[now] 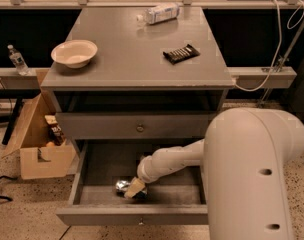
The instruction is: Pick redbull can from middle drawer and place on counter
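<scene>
Carefully was best: the gripper (134,189), low in the open middle drawer (92,165) under the front edge of the counter (137,59), should squeeze the redbull can (122,186) across its middle. I could not tell if the claw was spread or pinching. The can lay sideways, long way seemingly left to right.

Overhead light is glaring off the worktop (127,49) while the gripper (133,188) is sitting in the dim middle drawer (102,215).

One cam, high in front of the cabinet (102,126), tilted down at it. Near: counter (132,54) to open middle drawer (92,169) fill frame, gripper (133,188) down inside the drawer.
</scene>
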`<action>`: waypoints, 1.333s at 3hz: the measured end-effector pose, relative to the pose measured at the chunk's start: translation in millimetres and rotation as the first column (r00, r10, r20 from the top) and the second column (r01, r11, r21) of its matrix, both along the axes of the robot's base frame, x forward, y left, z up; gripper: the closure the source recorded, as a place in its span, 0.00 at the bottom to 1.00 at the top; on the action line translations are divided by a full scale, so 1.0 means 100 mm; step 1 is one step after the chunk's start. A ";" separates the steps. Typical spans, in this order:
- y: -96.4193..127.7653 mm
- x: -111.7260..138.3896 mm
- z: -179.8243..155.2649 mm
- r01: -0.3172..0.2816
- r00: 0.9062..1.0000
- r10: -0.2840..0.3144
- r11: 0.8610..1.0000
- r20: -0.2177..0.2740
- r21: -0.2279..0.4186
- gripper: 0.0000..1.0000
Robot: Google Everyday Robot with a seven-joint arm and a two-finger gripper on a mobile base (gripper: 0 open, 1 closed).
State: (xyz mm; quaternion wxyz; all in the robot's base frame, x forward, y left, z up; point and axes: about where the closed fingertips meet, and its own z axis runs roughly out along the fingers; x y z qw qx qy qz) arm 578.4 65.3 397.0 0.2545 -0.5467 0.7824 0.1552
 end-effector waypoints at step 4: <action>-0.03 -0.03 0.32 -0.031 0.991 0.026 0.999 0.134 0.037 0.95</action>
